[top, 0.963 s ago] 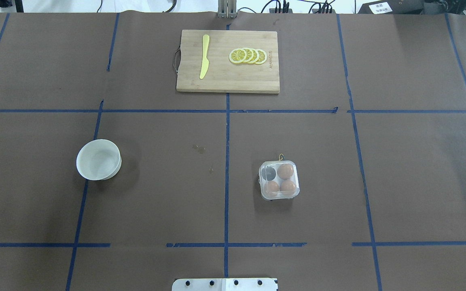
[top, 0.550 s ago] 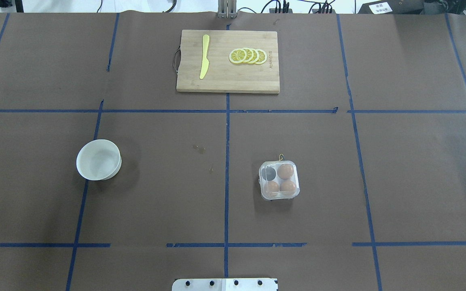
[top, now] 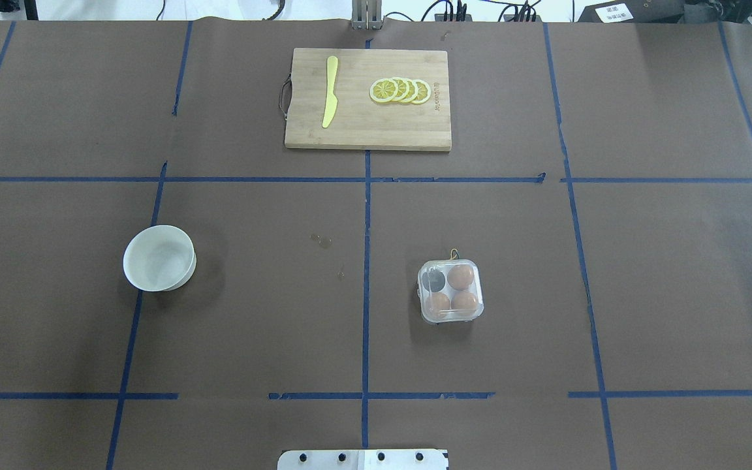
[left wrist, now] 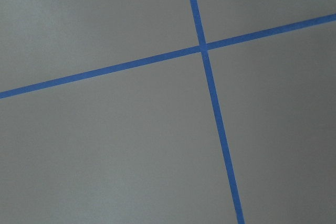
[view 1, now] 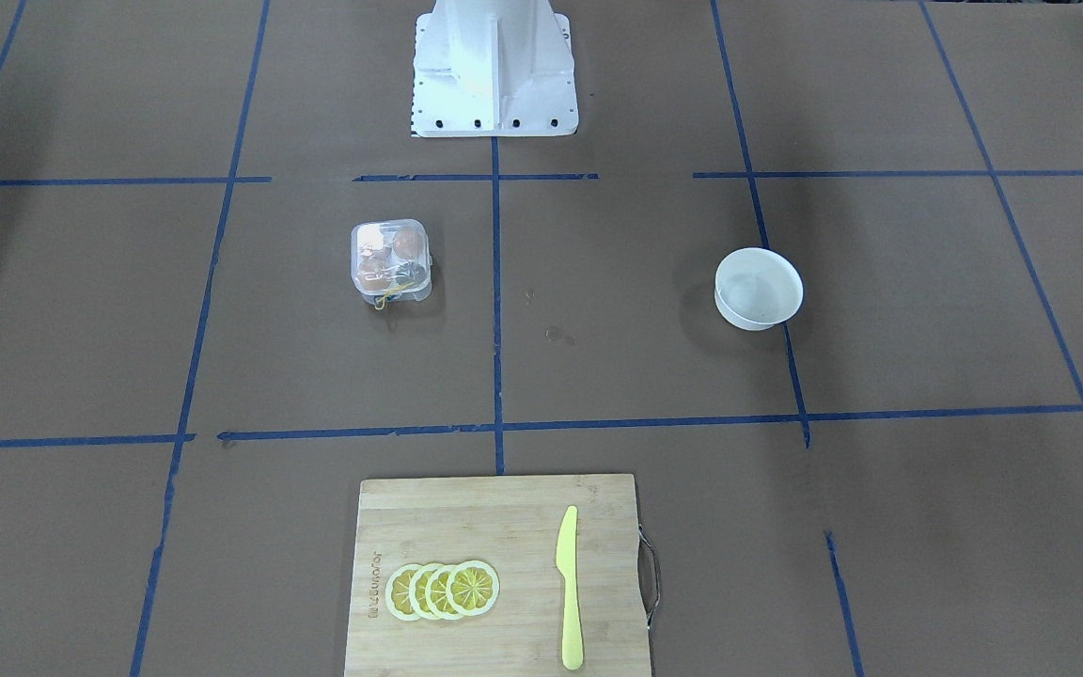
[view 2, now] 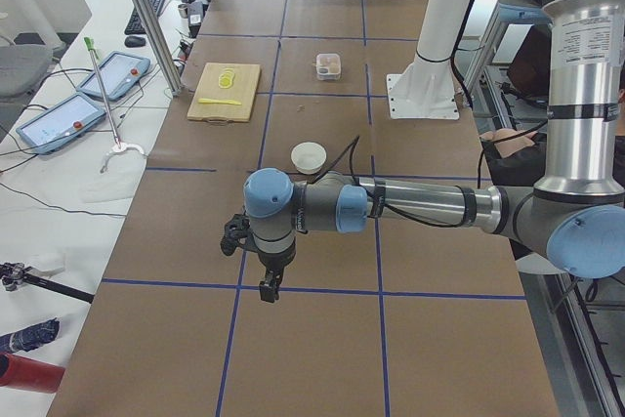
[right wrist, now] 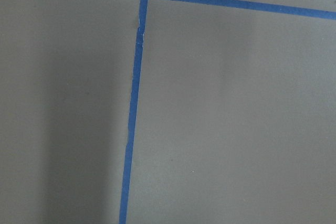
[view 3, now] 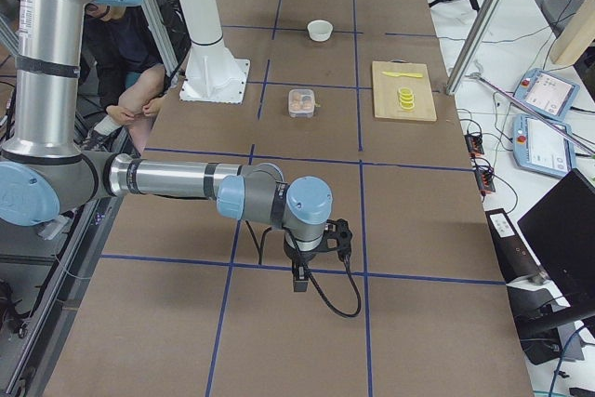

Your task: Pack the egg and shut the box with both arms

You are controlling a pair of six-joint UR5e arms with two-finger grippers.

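Note:
The clear egg box stands right of the table's centre line; it also shows in the front view. Three orange-brown eggs sit in its cups, one at the far right and two in the near row. The far left cup looks dark and empty. The see-through lid seems to lie down over the cups, with the yellow string at its far side. The left gripper and the right gripper hang over bare table far from the box. I cannot tell whether either is open or shut.
A white bowl stands at the left. A wooden cutting board at the far middle carries a yellow knife and lemon slices. The white pedestal is at the near edge. Both wrist views show only brown table and blue tape.

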